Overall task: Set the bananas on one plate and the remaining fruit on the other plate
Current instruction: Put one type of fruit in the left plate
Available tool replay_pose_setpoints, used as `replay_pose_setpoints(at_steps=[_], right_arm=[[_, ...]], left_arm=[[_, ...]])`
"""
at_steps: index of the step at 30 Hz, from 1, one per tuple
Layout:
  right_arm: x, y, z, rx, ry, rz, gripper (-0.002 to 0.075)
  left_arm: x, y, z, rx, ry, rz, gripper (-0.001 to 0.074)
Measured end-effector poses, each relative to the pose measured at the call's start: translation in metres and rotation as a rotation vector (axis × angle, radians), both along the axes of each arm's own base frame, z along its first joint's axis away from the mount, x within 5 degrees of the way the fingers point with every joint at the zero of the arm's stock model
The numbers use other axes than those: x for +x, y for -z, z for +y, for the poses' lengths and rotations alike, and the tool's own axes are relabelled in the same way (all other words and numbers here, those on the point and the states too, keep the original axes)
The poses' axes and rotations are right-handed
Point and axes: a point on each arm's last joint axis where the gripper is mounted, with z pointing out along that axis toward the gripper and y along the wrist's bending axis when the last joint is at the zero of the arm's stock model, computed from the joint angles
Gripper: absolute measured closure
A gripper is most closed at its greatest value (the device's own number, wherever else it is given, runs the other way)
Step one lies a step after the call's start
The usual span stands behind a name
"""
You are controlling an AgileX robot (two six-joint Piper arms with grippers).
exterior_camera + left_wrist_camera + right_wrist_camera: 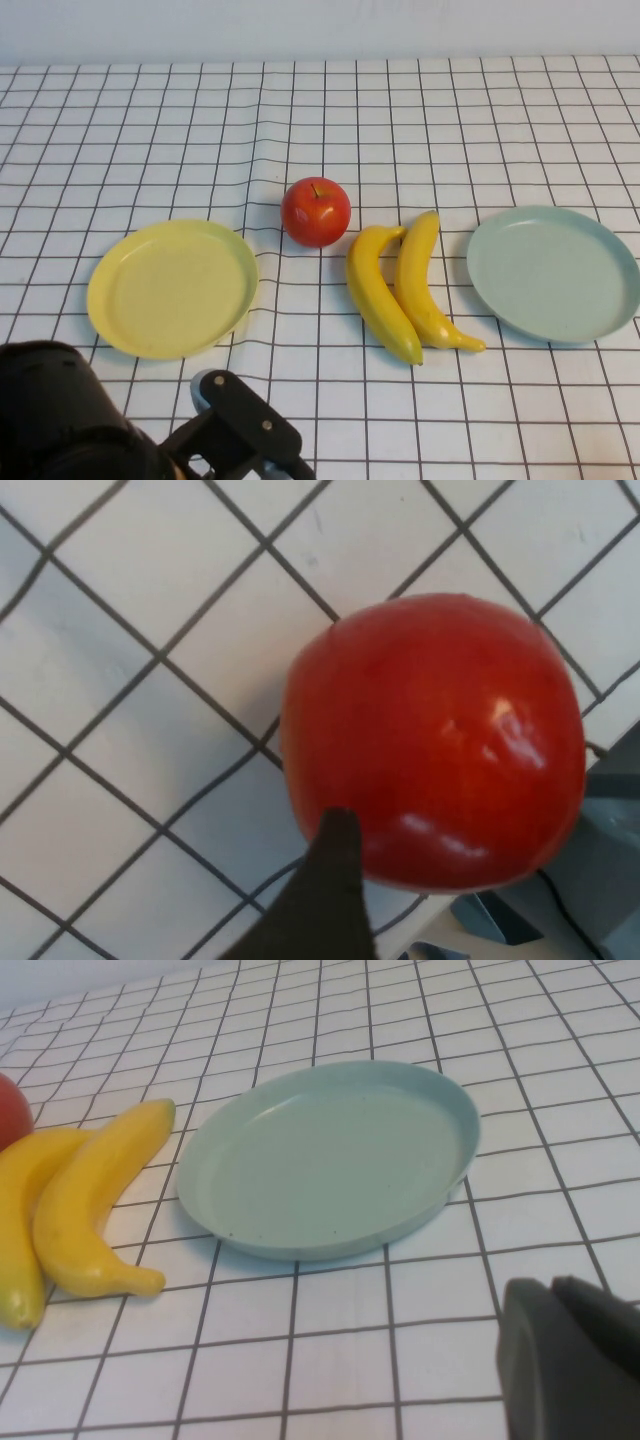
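Two yellow bananas (405, 285) lie side by side between the plates, also in the right wrist view (75, 1210). One red apple (316, 211) stands on the table behind them. The yellow plate (172, 287) at the left and the blue-green plate (552, 272) at the right are both empty. My left gripper (420, 880) is open above a second red apple (435, 735) on the table near its front edge; one dark finger (335, 880) shows against it. That apple is hidden in the high view. My right gripper (575, 1305) is shut and empty, near the blue-green plate (330, 1160).
My left arm (235, 425) fills the front left corner of the high view, near the yellow plate's front rim. The table is covered by a white cloth with a black grid (450, 120). The table's front edge shows in the left wrist view (430, 930).
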Motion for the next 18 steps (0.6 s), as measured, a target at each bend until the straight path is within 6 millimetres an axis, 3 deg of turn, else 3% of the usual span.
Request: replay_pose_setpoints(at_steps=[18], right_arm=[[0.000, 0.000, 0.000, 0.000, 0.000, -0.002, 0.0741]], left_arm=[[0.011, 0.009, -0.010, -0.024, 0.006, -0.069, 0.0066]])
